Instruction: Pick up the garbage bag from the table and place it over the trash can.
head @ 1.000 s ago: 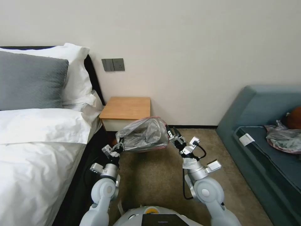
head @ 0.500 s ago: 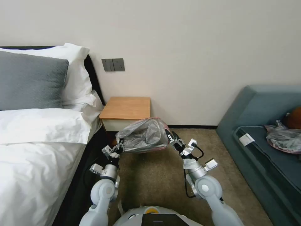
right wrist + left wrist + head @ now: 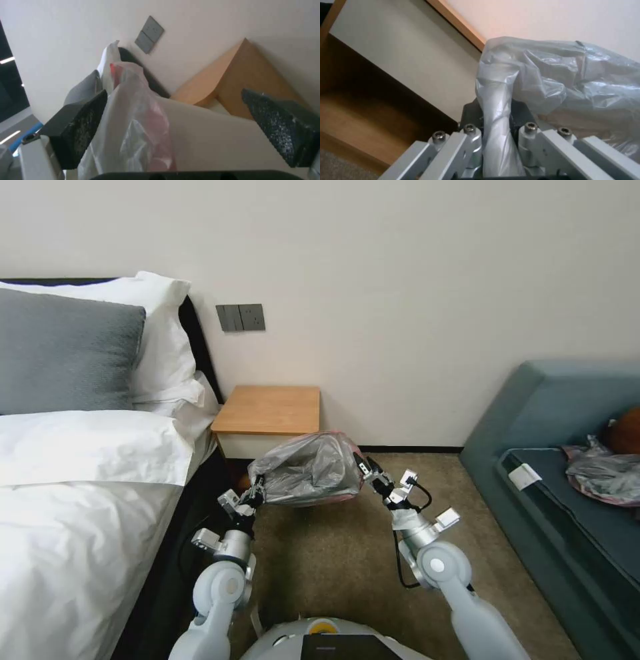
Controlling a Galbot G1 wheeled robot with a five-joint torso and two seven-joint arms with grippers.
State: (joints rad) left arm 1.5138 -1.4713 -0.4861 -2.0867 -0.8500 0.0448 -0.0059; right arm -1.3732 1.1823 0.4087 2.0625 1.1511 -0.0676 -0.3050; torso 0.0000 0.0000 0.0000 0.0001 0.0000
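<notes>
Head view: from above, looking forward and down over both arms toward the far wall, with the table (image 3: 270,410) mid-scene. Left wrist view: very close behind the left gripper (image 3: 496,140), facing the garbage bag (image 3: 560,82) and table front. Right wrist view: close, angled upward between its fingers (image 3: 80,122) toward the wall. Shared across all three: bag and table.

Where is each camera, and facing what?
Head view: robot's head, looking down at the wrinkly translucent grey plastic garbage bag before the orange-brown wooden nightstand; both arms show.
Left wrist view: left wrist, facing the left end effector shut on the bag.
Right wrist view: right wrist, facing the open right end effector.
All share bag and nightstand.
</notes>
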